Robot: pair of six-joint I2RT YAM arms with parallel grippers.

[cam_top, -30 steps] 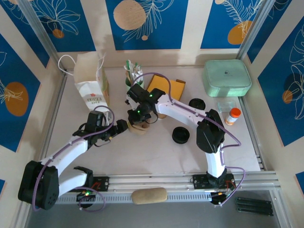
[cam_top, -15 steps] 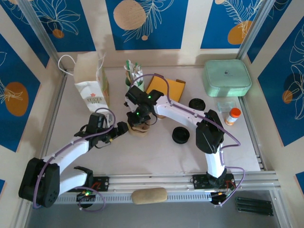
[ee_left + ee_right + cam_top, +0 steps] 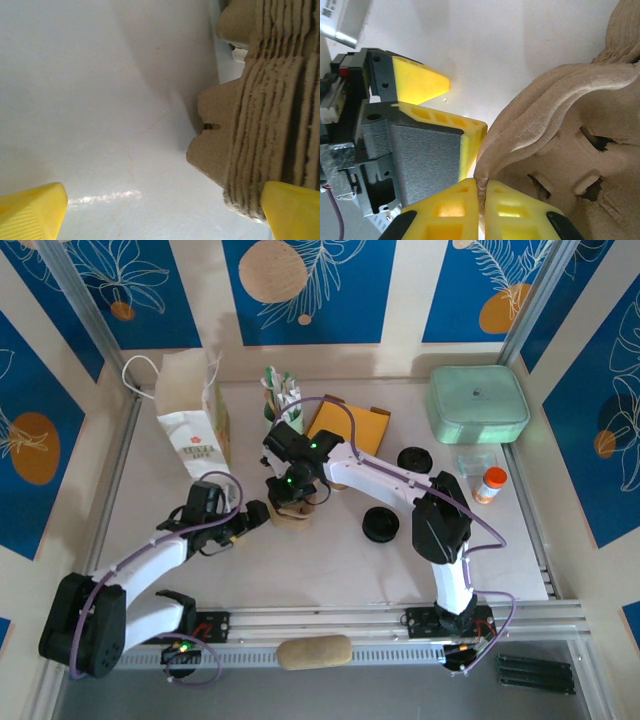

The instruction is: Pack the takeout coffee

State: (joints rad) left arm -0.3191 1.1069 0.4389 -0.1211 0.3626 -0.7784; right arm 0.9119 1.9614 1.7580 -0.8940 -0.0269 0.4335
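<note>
Pinching the thin edge of the brown cup tray point(image 3: 555, 125) with the right hand point(image 3: 481, 194), squeezing both yellow fingers point(image 3: 445, 210) tight on it, one from each side. Reaching across from the right and coming down on the far side of the tray.

Holding the left hand point(image 3: 162, 212) wide open and gripping nothing, low over the white table point(image 3: 90, 90). Resting one yellow finger point(image 3: 292, 210) right up against the side of the tray, with the other finger well apart from it. Coming at the tray from the left.

Seeing a small brown bit peeking out from under the right arm, just beside the tray on its right. Maybe the coffee cup point(image 3: 338, 484), but too hidden to tell for sure.

Seeing a black round lid point(image 3: 380, 525) lying on the table near the tray, and a second black lid point(image 3: 414, 458) farther back, apart from the first.

Looking farther out: finding a paper bag point(image 3: 190, 430) standing at the back left, a yellow envelope point(image 3: 352, 425) lying flat behind the right arm, a big green box point(image 3: 478, 405) in the back right corner, and a small bottle point(image 3: 490, 483) with an orange cap standing near that box.
</note>
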